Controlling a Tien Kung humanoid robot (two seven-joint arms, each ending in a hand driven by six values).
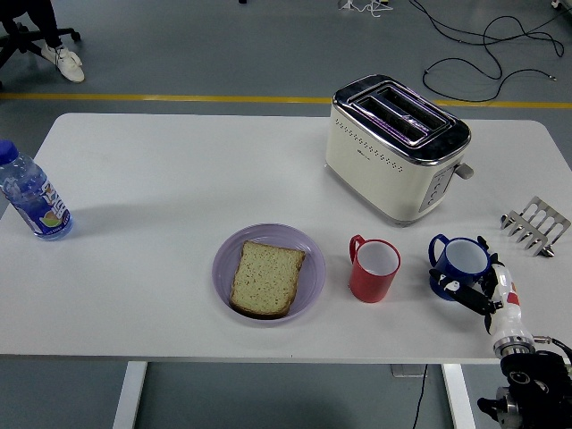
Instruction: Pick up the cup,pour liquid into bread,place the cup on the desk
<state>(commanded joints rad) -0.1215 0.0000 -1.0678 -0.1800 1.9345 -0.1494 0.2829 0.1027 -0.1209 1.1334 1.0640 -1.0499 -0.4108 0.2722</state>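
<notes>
Black-fingered right hand (480, 288) curls round the blue cup (458, 265) at the table's (161, 188) near right; whether the grip is firm cannot be told. Sound practice: close fully, lift upright, clear the red cup (373, 268), then tilt over the bread (266, 278) on its plate (308, 255).

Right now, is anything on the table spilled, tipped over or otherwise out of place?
Nothing stands out. The red cup and blue cup stand upright, the bread lies flat on the purple plate, and the toaster and water bottle are upright. No spill shows on the table. The right robot hand is at the blue cup.
</notes>
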